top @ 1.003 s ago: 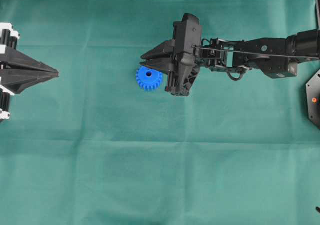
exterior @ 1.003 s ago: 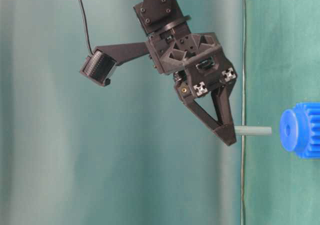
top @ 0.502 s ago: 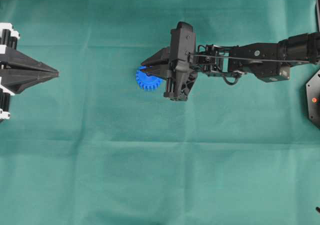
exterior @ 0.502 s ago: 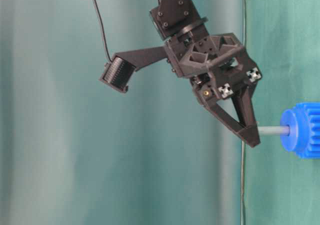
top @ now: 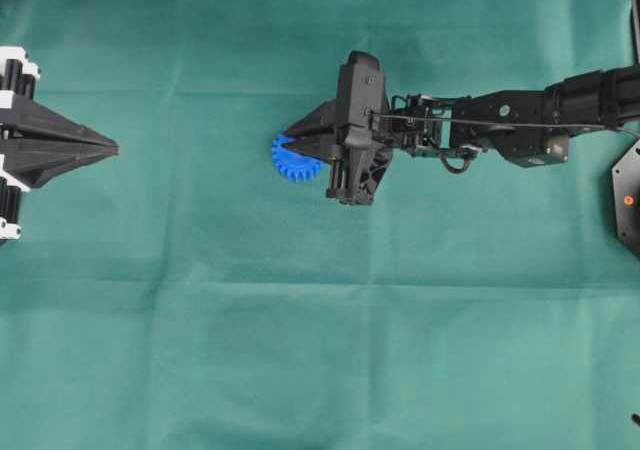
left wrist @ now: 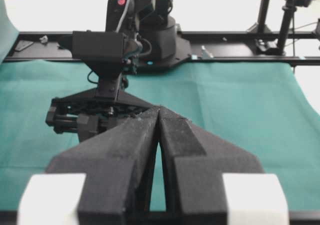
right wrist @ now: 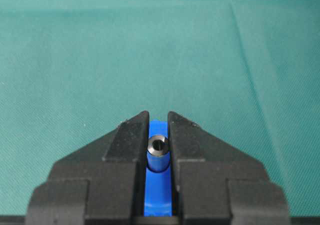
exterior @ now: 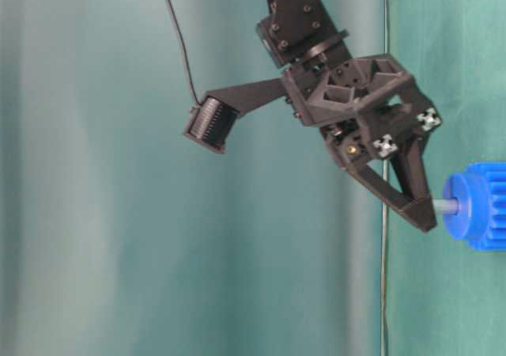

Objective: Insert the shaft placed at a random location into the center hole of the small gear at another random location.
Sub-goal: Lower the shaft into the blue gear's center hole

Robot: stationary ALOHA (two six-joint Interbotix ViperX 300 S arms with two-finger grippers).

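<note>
The small gear (top: pixel 290 163), bright blue and toothed, lies on the green cloth left of my right gripper (top: pixel 292 142). The right gripper (right wrist: pixel 158 121) is shut on the shaft (right wrist: pixel 158 152), a short grey metal pin with a dark hollow end. In the table-level view only a short stub of shaft (exterior: pixel 445 206) shows between the right gripper (exterior: pixel 424 218) and the gear's hub (exterior: pixel 468 207); its far end sits inside the hub. The center hole is hidden by the shaft. My left gripper (top: pixel 112 149) rests far left, shut and holding nothing, and its fingertips (left wrist: pixel 165 113) touch.
Green cloth (top: pixel 320 350) covers the whole table. A black base plate (top: pixel 627 198) with a red dot sits at the right edge. In the left wrist view the right arm (left wrist: pixel 107 50) stands ahead, with a black frame rail (left wrist: pixel 240 35) behind it.
My right gripper has moved toward the gear with the shaft. The shaft's tip went from clear of the hub into it, so much less of the pin shows. The left gripper stayed still.
</note>
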